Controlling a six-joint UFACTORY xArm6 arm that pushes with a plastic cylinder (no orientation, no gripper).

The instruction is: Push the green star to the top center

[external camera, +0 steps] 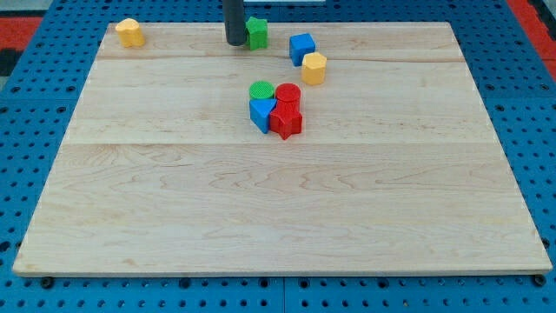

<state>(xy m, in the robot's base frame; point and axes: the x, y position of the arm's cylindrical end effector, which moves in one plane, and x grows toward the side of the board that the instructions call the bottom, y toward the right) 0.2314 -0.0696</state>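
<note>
The green star [257,32] lies near the top edge of the wooden board [278,200], about at its centre. My tip [235,42] stands right beside it, on its left, touching or nearly touching it. The rod comes down from the view's top.
A blue block [301,46] and a yellow block [314,68] lie right of the star. A cluster of a green cylinder [261,89], a red cylinder [287,94], a blue block [261,113] and a red block [286,121] sits at mid-board. A yellow block [129,32] lies at the top left corner.
</note>
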